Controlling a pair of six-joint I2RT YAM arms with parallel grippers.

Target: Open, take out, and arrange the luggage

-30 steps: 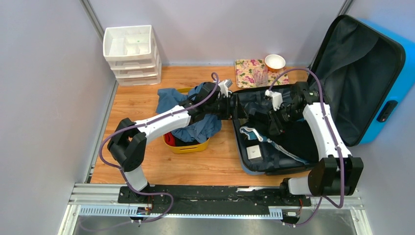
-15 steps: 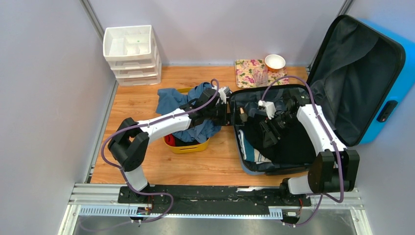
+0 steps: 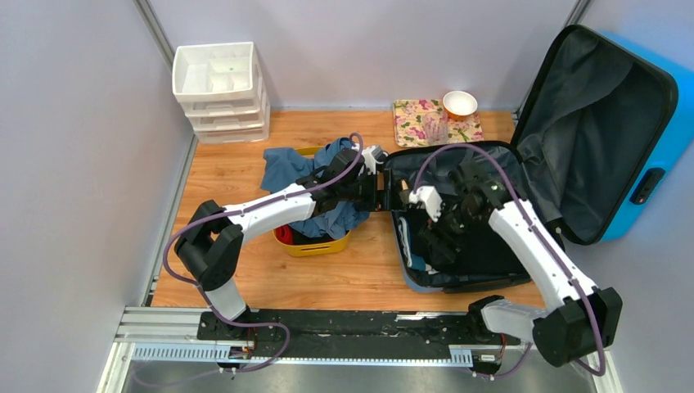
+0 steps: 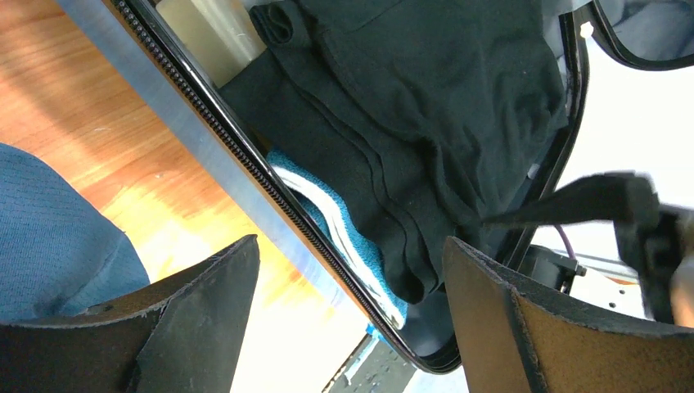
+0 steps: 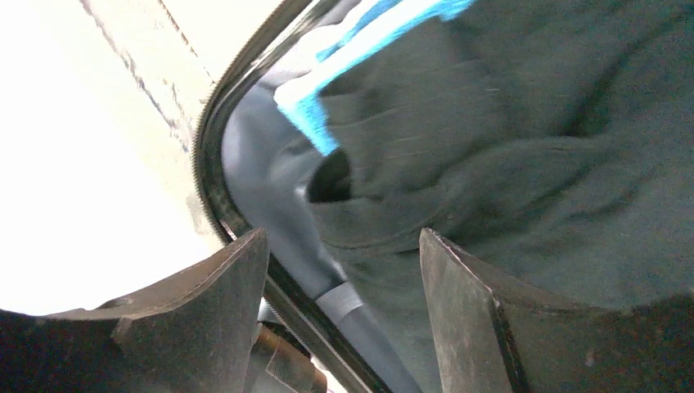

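Centre frame: left gripper (image 4: 350,246) and right gripper (image 5: 342,246) gape empty over the luggage (image 3: 663,139); sink your right deep into the black garment (image 5: 524,164) before closing.

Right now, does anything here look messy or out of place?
The blue clothes overflow the yellow tub: one piece hangs over its far rim onto the wooden table. Otherwise nothing looks broken or spilled. The suitcase lies open with its lid standing up on the right.
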